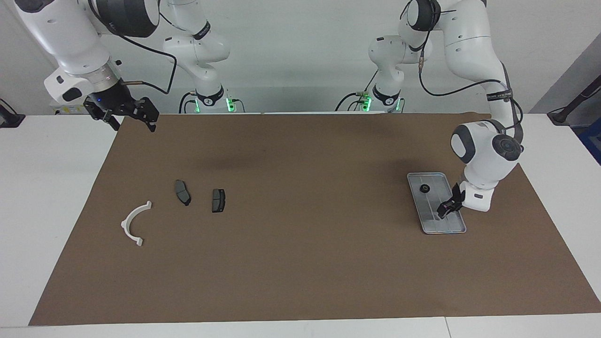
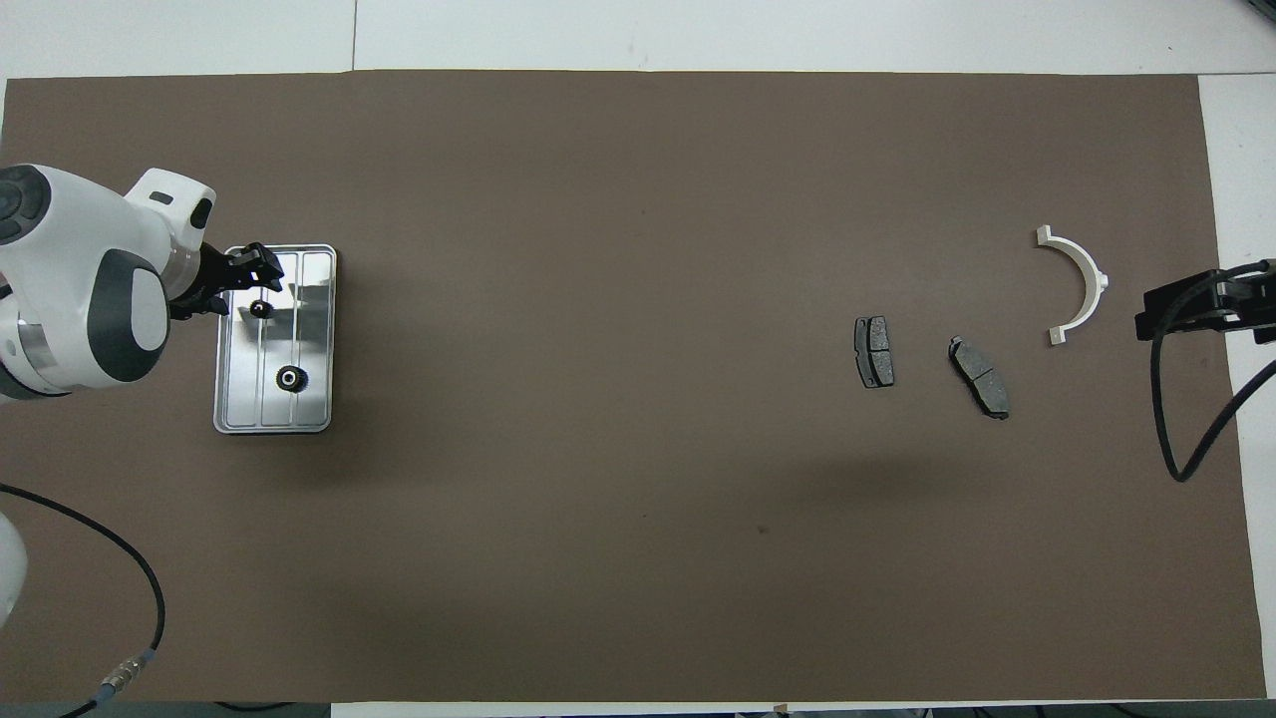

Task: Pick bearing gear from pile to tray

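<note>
My white table [image 1: 51,197], a brown mat [image 1: 300,263] over most of it, a silver tray [image 2: 225,399] at my nine o'clock, two dark plates [image 2: 874,351] and a white half-ring bracket [image 2: 1082,279] at three o'clock

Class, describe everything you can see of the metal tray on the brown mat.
The tray is a flat, silver-grey, shiny metal rectangle with rounded corners, a low raised rim and lengthwise ridges. It lies flat on the brown mat at the left arm's end of the table. Two small black gears rest in it, apart: one nearer the robots, one farther. The left gripper hangs over the farther end; whether it touches the tray cannot be told.
</note>
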`<state>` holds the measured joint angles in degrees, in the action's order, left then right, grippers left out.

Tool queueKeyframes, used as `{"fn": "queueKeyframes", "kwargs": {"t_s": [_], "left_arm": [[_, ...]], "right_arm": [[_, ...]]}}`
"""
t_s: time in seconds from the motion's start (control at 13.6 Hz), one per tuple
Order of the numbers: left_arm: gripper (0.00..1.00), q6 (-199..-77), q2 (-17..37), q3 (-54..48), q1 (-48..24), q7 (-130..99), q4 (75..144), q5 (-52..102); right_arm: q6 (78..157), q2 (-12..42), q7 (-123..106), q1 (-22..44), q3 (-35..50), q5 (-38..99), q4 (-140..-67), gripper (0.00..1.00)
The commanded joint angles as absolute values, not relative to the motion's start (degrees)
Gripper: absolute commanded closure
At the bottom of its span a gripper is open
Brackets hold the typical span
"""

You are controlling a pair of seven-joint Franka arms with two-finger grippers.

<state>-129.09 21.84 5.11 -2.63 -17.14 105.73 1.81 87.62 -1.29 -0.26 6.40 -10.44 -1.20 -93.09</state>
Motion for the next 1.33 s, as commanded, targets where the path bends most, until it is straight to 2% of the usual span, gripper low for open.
{"fn": "queueKeyframes", "kwargs": {"t_s": [0.0, 0.81, 1.25], "left_arm": [[0.00, -122.6, 17.2, 4.9, -1.3, -16.3, 103.7, 1.9], [0.00, -96.9, -3.1, 4.8, -1.1, -15.9, 104.4, 1.9], [0.00, -96.4, -4.7, 4.3, -1.1, -15.8, 105.8, 1.9]], "right_arm": [[86.7, -1.8, -2.0, 6.2, -10.5, -0.5, -93.1, 0.00], [86.7, -1.8, -2.0, 6.2, -10.5, -0.6, -93.2, 0.00], [86.7, -1.8, -2.0, 6.2, -10.5, -0.6, -93.2, 0.00]]}}
